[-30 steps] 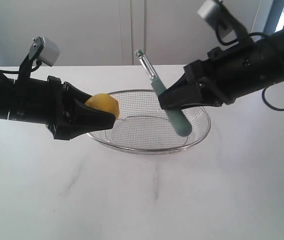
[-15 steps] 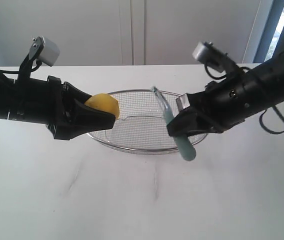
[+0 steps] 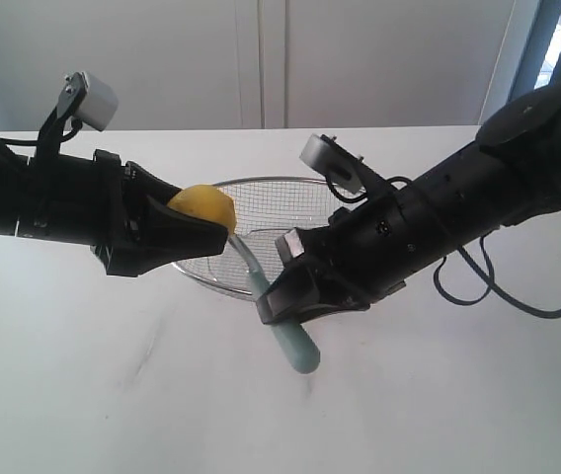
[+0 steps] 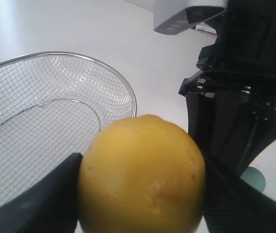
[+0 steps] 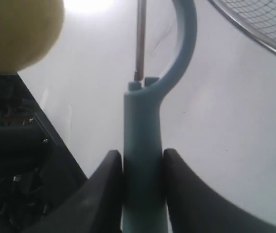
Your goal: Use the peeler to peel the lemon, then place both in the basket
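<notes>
My left gripper [image 3: 201,229] is shut on the yellow lemon [image 3: 203,207] and holds it in the air over the left rim of the wire basket [image 3: 295,194]. The lemon [image 4: 142,175] fills the space between the dark fingers [image 4: 41,204] in the left wrist view. The right gripper [image 3: 277,302] is shut on the pale teal handle of the peeler [image 3: 290,341]. Its head points up toward the lemon and ends just below it. In the right wrist view the peeler [image 5: 144,141] runs out from between the fingers [image 5: 104,189], its blade close to the lemon [image 5: 19,31].
The basket [image 4: 45,121] rests on a white table [image 3: 162,395], with a pale wall and cabinet doors behind. The right arm [image 3: 458,212] stretches across the basket's right half. The left arm [image 3: 43,202] reaches in from the left edge.
The right arm has swung down and to the left with the peeler, from above the basket to just under the lemon. The left arm and the lemon have stayed still.
</notes>
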